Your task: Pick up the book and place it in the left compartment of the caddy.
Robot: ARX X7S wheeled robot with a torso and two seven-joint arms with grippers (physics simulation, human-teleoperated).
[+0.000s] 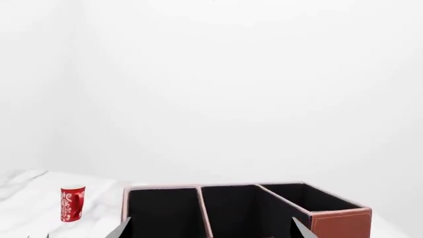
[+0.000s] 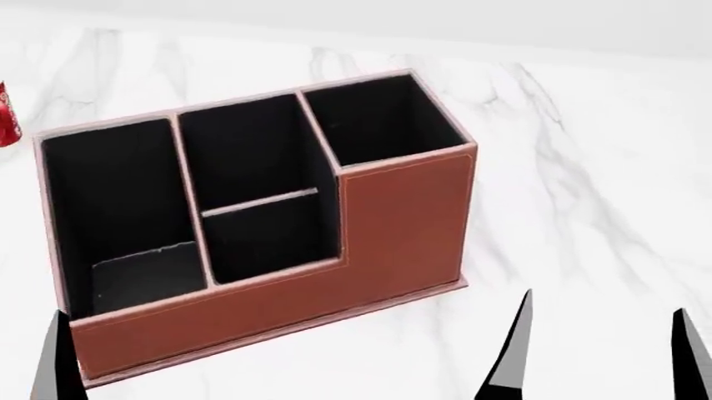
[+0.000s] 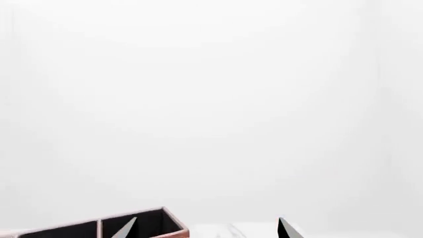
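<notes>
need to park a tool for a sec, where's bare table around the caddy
Bare marble lies right of the caddy and behind it. The front strip is tight near the right claw and left claw. A red mug sits at far left.

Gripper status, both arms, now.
Left gripper: open, holding nothing.
Right gripper: open, holding nothing.
</notes>
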